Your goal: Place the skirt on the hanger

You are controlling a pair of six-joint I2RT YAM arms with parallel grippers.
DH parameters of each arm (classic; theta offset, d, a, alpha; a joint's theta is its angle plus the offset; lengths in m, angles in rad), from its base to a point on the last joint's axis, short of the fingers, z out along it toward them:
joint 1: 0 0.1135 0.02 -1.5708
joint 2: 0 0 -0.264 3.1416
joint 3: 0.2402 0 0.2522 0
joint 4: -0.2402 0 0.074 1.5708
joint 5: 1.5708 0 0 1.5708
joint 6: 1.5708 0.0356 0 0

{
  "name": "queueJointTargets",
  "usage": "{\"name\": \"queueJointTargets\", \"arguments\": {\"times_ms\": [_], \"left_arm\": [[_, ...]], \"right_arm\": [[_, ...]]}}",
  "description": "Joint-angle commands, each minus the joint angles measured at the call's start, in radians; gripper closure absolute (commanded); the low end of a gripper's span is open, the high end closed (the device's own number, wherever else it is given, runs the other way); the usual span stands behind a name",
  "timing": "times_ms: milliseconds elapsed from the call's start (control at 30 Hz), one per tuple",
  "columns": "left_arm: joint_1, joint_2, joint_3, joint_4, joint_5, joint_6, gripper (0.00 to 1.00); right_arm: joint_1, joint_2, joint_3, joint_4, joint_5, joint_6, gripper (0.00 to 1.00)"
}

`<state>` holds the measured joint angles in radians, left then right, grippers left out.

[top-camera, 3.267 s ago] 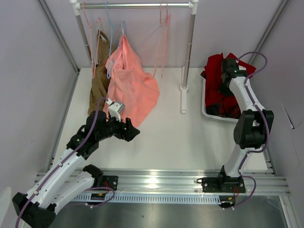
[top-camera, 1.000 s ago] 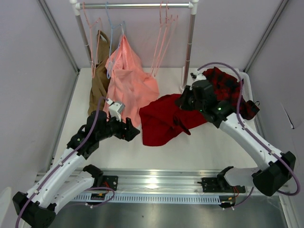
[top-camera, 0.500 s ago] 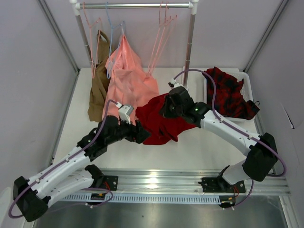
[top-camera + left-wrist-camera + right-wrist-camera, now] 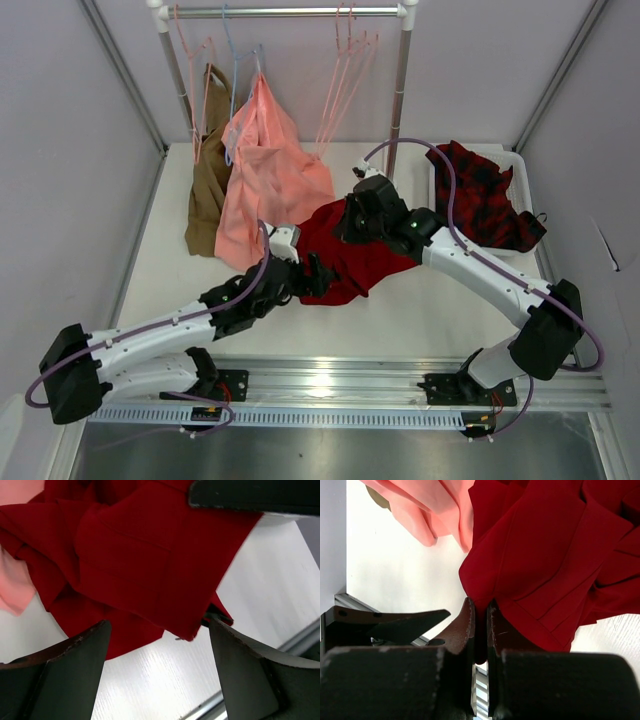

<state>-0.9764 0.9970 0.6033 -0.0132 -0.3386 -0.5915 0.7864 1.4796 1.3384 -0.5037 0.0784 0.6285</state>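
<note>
The deep-red skirt (image 4: 352, 262) hangs bunched over the middle of the table, its lower folds resting on the surface. My right gripper (image 4: 362, 216) holds it from above; in the right wrist view the gripper (image 4: 481, 616) is shut on a pinched fold of the skirt (image 4: 550, 565). My left gripper (image 4: 316, 276) reaches in from the left at the skirt's lower edge. It (image 4: 157, 630) is wide open, and a corner of the skirt (image 4: 140, 560) dangles just above the gap without being gripped. The pale-pink wire hanger (image 4: 342, 85) hangs on the rail at the back.
A salmon-pink garment (image 4: 275, 180) and a brown garment (image 4: 208, 190) hang from the rail's left half, beside a light blue hanger (image 4: 236, 70). The rack's right post (image 4: 398, 100) stands behind the skirt. A white bin (image 4: 522, 165) at the right holds a red-and-black checked garment (image 4: 485, 200).
My right arm lifted the skirt out of the bin and carried it left to the table's middle. My left arm stretched right to the skirt's lower edge, still open.
</note>
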Motion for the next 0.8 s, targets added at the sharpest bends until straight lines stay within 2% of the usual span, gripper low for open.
{"name": "queueJointTargets", "arguments": {"times_ms": [0,267,433,567,767], "left_arm": [[-0.011,0.034,0.000,0.081,-0.129,-0.048,0.16],[-0.027,0.084,0.012,0.134,-0.115,-0.031,0.17],[-0.056,0.106,0.021,0.096,-0.149,-0.044,0.19],[-0.114,0.054,-0.023,0.165,-0.175,-0.021,0.18],[-0.125,0.086,-0.005,0.173,-0.166,-0.014,0.16]], "right_arm": [[0.007,-0.008,0.047,0.019,-0.006,0.007,1.00],[0.005,-0.005,0.058,0.008,-0.015,-0.004,1.00],[0.005,0.001,0.061,0.014,-0.022,-0.004,1.00],[0.005,0.007,0.065,0.008,-0.022,-0.010,1.00],[0.007,0.010,0.070,0.010,-0.026,-0.009,1.00]]}}
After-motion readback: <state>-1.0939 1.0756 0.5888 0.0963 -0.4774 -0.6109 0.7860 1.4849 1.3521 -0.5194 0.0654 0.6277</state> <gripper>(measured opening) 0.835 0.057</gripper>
